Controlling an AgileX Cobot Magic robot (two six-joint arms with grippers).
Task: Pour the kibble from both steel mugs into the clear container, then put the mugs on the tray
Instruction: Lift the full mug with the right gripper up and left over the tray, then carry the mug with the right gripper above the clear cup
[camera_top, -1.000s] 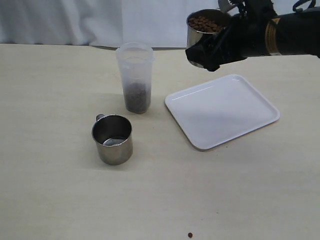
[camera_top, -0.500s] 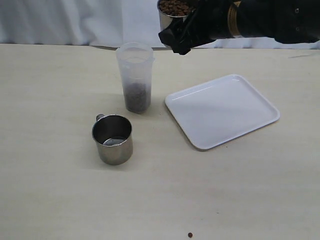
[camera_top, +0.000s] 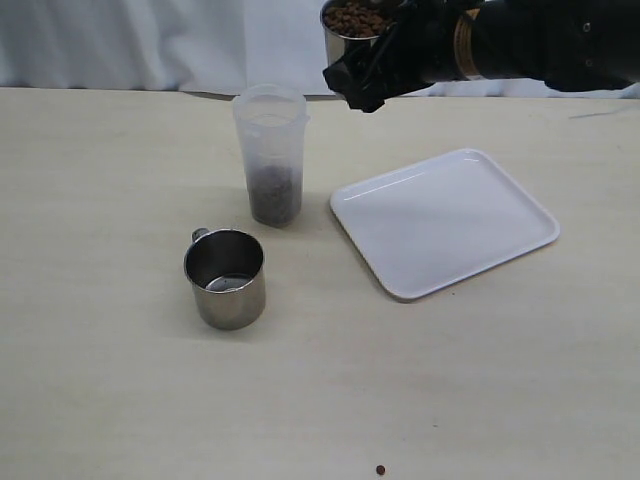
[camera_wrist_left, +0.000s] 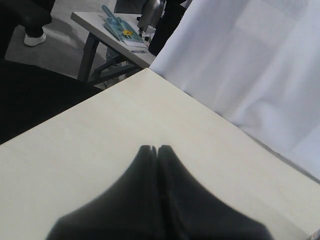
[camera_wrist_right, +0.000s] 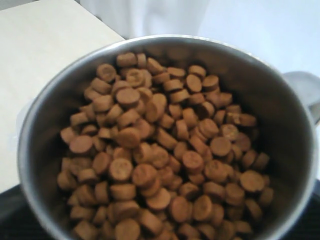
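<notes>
Standing here, what does the right gripper (camera_top: 365, 72) hold?
— A full steel mug (camera_top: 333, 38), clamped between widely spread jaws and raised well above the table (camera_top: 100, 380). In the exterior view it sits up and to the right of the clear container (camera_top: 270, 130), not over its mouth. Brown kibble (camera_wrist_right: 160, 150) covers the mug's whole bottom.
And the other items?
— The clear container stands upright, with a dark kibble layer (camera_top: 273, 195) in its lower part. The second steel mug (camera_top: 225, 285) stands upright in front of it, apart, its bright bottom showing. The tray (camera_top: 445, 220) lies flat to the right of both. One stray pellet (camera_top: 380, 469) lies near the table's front edge. The left gripper (camera_wrist_left: 158, 148) hangs over a table corner, jaws pressed together.
</notes>
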